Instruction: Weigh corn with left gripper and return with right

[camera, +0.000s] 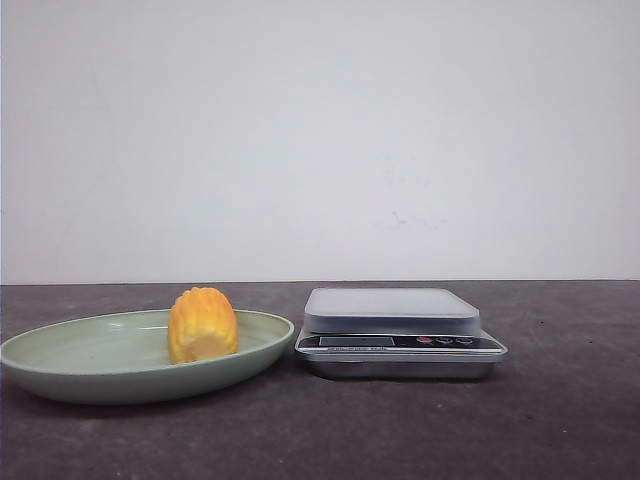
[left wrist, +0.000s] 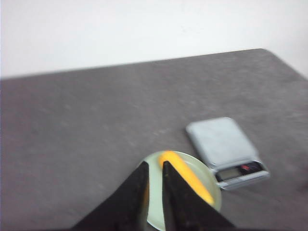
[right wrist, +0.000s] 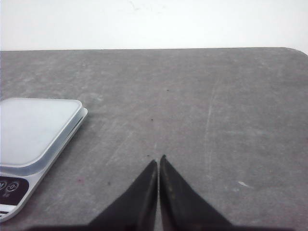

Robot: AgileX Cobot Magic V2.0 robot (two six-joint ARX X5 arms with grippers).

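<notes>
corn: sits in the plate, right of its middle, pale cut end toward the front camera. Nothing is touching it. In the left wrist view it smears into a yellow-orange streak from motion blur.
plate: pale green, shallow, oval, on the left half of the table. Its right rim is just beside the scale; contact or a sliver of gap, can't tell from the front.
scale: small kitchen type, silver body, grey platform on top with nothing on it, display and buttons on the front strip. Sits at about table centre.
left gripper: not in the front view. Wrist camera shows it above the plate, looking down on plate and scale. Fingers nearly together, thin gap between the tips, nothing between them. Frame is blurred, so the gap is probably there but hard to judge.
right gripper: also out of the front view. Fingertips pressed together, nothing held. Above bare table, to the right of the scale, well apart from the corn.
table: dark grey, scuffed, white wall behind.
</notes>
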